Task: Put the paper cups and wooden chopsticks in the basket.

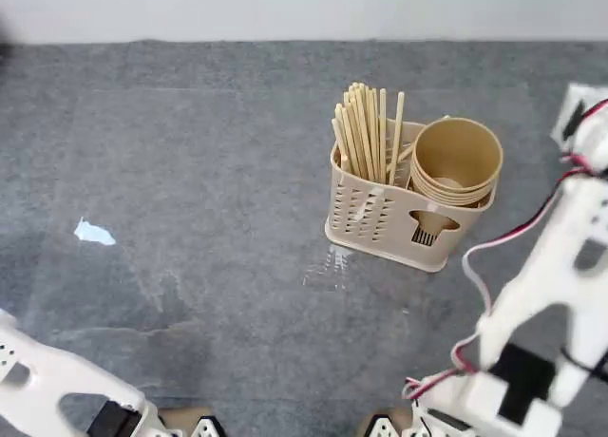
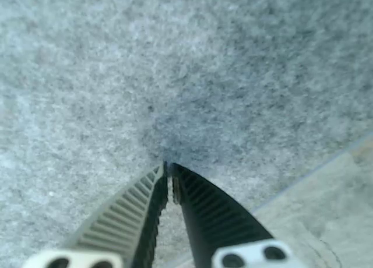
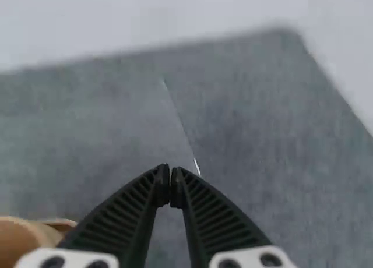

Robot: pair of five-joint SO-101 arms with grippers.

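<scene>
A beige slotted basket point(image 1: 380, 218) stands upright on the grey mat, right of the middle in the high view. A bundle of wooden chopsticks point(image 1: 366, 133) stands in its left compartment. A stack of tan paper cups point(image 1: 457, 160) sits in its right compartment. My left gripper point(image 2: 169, 169) is shut with nothing between its fingers, tips just above the grey mat. My right gripper point(image 3: 169, 176) is shut and empty too, raised over the mat; a tan cup rim point(image 3: 23, 236) shows beside it. The right arm point(image 1: 541, 294) stands at the high view's right edge, the left arm point(image 1: 57, 385) at the lower left.
A small white scrap point(image 1: 93, 233) lies on the mat at the left. A faint wet-looking mark point(image 1: 328, 266) sits just in front of the basket. The grey mat point(image 1: 190, 171) ends at a pale wall along the back.
</scene>
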